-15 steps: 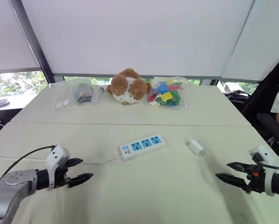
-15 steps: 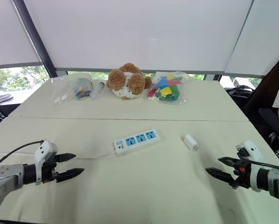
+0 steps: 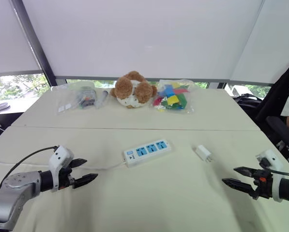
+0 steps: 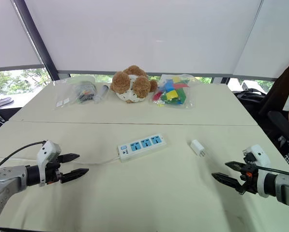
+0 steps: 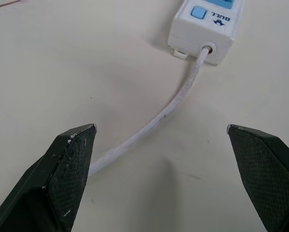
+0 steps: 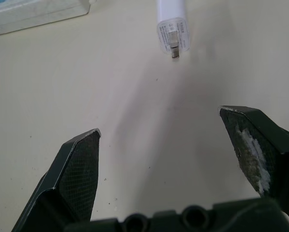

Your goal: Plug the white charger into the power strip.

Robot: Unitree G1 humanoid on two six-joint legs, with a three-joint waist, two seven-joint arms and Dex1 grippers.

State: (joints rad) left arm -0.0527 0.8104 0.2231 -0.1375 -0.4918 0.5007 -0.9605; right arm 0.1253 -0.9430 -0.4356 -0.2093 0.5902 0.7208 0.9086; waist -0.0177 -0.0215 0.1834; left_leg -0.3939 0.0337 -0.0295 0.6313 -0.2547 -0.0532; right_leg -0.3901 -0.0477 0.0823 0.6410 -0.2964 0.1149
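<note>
On surface [image 3: 149,203], white charger [image 3: 203,153] is laid flat to right of power strip [image 3: 147,152], apart from it, not plugged in. Left claw [image 3: 90,168] is held spread, empty, near cord [image 5: 159,116]. Right claw [image 3: 228,175] is held spread, empty, near charger.

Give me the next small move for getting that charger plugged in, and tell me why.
Probably move the right end effector forward and a little to its left, toward the white charger. It is open and holds nothing. The charger lies loose ahead of it, apart from the power strip, so it has to be gripped before any plugging.
</note>
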